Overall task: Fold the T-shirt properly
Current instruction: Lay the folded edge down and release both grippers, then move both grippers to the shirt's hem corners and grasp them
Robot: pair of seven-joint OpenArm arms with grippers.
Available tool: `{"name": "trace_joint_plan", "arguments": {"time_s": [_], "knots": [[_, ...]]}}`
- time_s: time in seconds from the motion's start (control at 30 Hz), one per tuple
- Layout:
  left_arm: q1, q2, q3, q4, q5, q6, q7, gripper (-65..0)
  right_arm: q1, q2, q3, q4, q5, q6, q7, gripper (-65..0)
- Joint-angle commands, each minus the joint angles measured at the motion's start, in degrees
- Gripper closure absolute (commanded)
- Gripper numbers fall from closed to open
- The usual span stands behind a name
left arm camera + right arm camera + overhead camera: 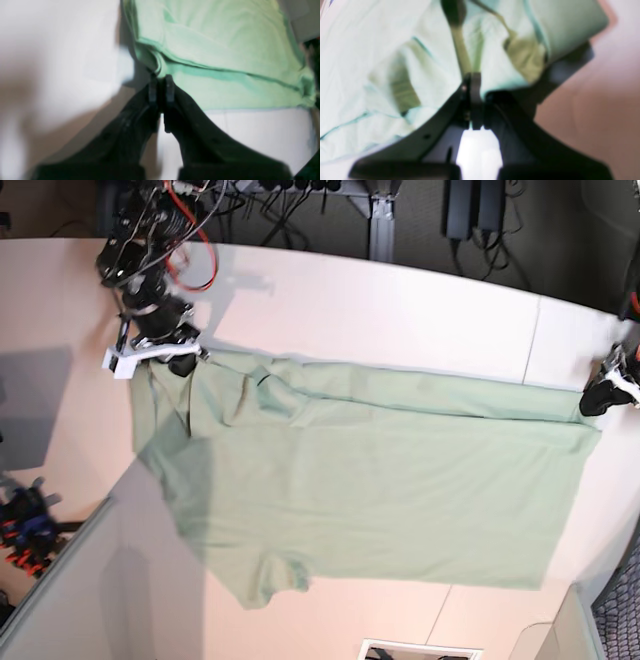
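The pale mint-green T-shirt (370, 480) lies spread across the white table (380, 310), its far long edge folded over toward the middle. My right gripper (180, 362) is at the shirt's far left corner. In the right wrist view the gripper (471, 76) is shut on a pinch of the fabric (370, 50). My left gripper (598, 402) is at the shirt's far right corner. In the left wrist view it (161, 78) is shut on the folded hem of the shirt (225, 62). A sleeve (275, 580) sticks out at the near edge.
Red and black cables (190, 240) hang over the right arm at the back left. Clamps (22, 520) lie off the table's left side. A table seam (533, 340) runs at the right. A white object (420, 650) sits at the near edge.
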Motion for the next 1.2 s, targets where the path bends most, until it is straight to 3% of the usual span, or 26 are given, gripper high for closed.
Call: {"name": "trace_joint_plan", "arguments": {"time_s": [0.0,0.2,0.5,0.93,1.0,1.03,1.1,1.17], "knots": [[0.76,-1.9,-0.24,2.8,-0.33,-0.34,0.26,0.0,-0.7,0.52,0.04,2.8,0.9,0.44,0.83,0.0],[9.73,-4.04,-1.01,13.29,-0.33,-0.34,0.26,0.0,-9.75,1.51,0.04,11.02,2.36,0.46,0.44,0.0],[17.73,-4.0,-1.09,16.09,-1.2,-0.34,0.48,0.0,-19.91,3.67,0.81,15.17,2.34,0.42,0.44,0.0],[20.15,-4.0,-1.09,16.11,-1.81,-0.34,0.48,0.0,-21.2,4.0,3.21,15.17,2.36,0.46,0.28,0.0],[20.17,-4.0,-1.09,16.11,-1.79,-0.34,0.5,-10.2,-21.11,4.0,3.21,15.17,2.36,0.46,0.31,0.0],[20.2,-4.0,-1.09,16.09,-1.77,-0.34,0.5,-16.6,-21.14,4.0,3.21,15.17,2.34,0.46,0.31,-3.2],[20.35,-4.02,-1.09,16.11,-1.75,-0.34,0.52,-25.4,-21.14,4.0,3.21,15.17,2.25,0.46,0.24,-20.6],[20.52,-4.02,-1.51,16.11,-1.57,-0.34,0.76,-26.5,-21.14,4.0,3.23,15.17,1.46,0.46,0.24,-32.8]]}}
